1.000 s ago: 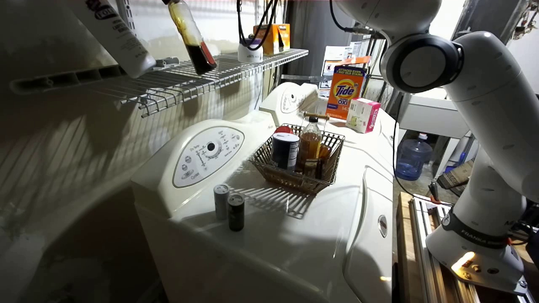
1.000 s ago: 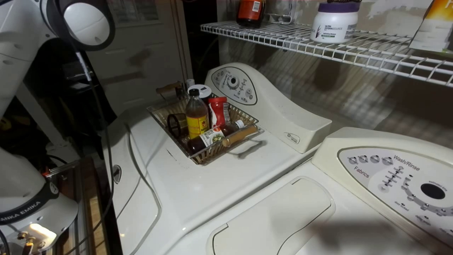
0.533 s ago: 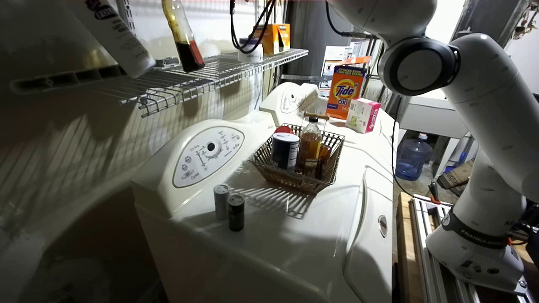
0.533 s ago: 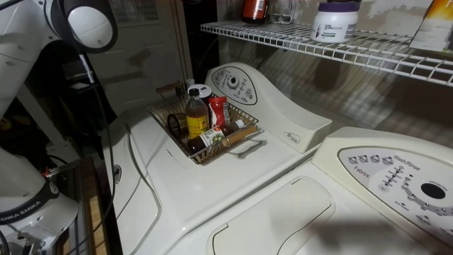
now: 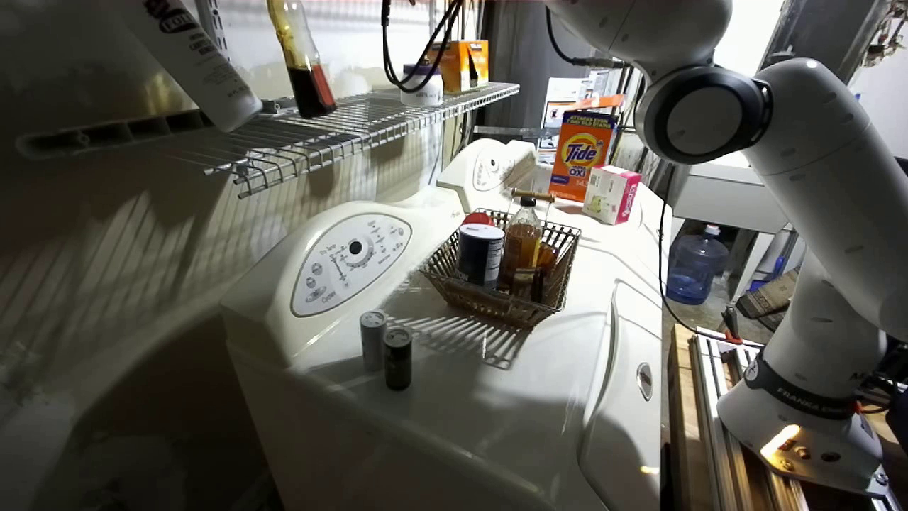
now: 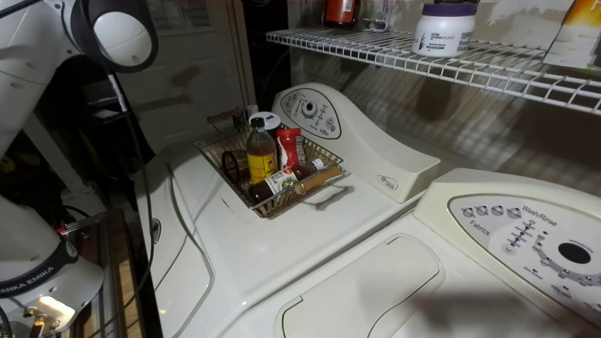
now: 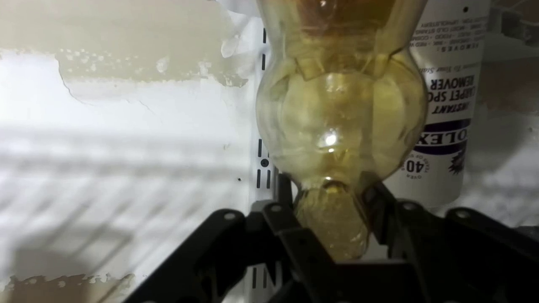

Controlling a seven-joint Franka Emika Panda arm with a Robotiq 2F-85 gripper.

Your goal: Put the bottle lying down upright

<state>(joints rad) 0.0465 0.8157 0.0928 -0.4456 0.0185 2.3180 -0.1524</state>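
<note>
The bottle has an amber-yellow upper part and a dark reddish-brown lower part. In an exterior view it hangs base down, slightly tilted, over the wire shelf; I cannot tell whether its base touches. Its lower part with an orange-red label also shows at the top of an exterior view. In the wrist view the bottle has its neck between the fingers of my gripper, which is shut on it. The gripper is outside both exterior views.
A large white bottle stands beside it on the shelf, also in the wrist view. A white jar with purple lid and an orange box share the shelf. Below are a basket of bottles and two small cans.
The held bottle has moved left and slightly up in an exterior view, and is a little more upright. Its base has moved right and up in the exterior view that shows its label.
</note>
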